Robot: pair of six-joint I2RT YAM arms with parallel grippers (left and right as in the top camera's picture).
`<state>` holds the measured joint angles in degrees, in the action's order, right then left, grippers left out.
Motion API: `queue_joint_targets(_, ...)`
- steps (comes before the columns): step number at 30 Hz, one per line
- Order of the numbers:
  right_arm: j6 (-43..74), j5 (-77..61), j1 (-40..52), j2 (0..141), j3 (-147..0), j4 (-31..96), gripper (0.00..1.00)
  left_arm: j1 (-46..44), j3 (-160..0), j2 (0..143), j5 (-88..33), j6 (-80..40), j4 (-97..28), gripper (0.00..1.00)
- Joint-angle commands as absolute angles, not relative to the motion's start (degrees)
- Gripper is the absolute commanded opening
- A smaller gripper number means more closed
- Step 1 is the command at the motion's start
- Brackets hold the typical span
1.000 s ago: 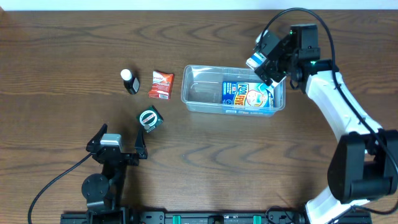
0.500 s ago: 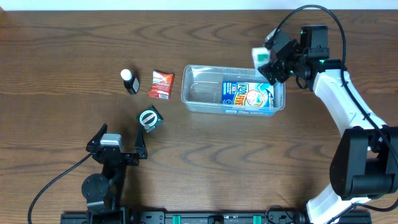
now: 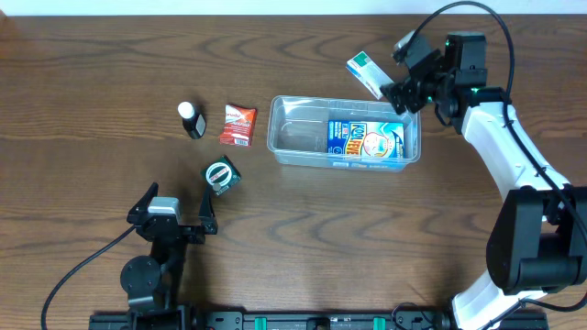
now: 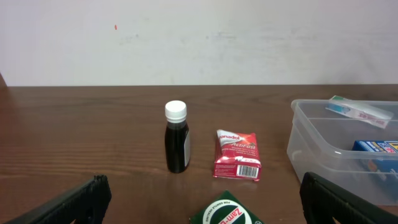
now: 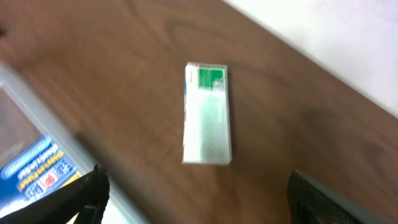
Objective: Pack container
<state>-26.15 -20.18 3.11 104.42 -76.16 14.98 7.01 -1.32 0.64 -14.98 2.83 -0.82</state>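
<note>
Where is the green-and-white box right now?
Overhead view: the green-and-white box lies on the table just beyond the container's far rim, near its right end. It is in front of the open right gripper and outside the container.

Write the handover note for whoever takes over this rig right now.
The left gripper is open and empty, low over the table. The right gripper is open and empty, by the tub's far right corner.
The tub holds one blue box.
The white-and-green box is outside, past the tub's far rim.
Left to pack: that box, the dark bottle, the red packet and the green pack.
</note>
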Motion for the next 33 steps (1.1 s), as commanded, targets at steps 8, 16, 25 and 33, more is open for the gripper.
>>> queue_joint_targets(8,-11.16,-20.73,3.05,104.71,-77.49,9.06,0.68,6.83,-0.23,0.32,-15.35,2.52,-2.59,0.98)
queue_joint_targets(16,-4.27,-16.36,3.07,104.75,-77.52,9.19,0.62,6.83,-0.23,0.32,-15.35,2.55,-2.59,0.98)
queue_joint_targets(25,0.6,-4.27,2.83,105.08,-77.52,13.37,0.61,6.83,-0.23,0.32,-15.35,2.52,-2.59,0.98)
queue_joint_targets(33,2.11,1.83,1.17,105.01,-77.54,29.45,0.58,6.83,-0.23,0.32,-15.35,2.52,-2.59,0.98)
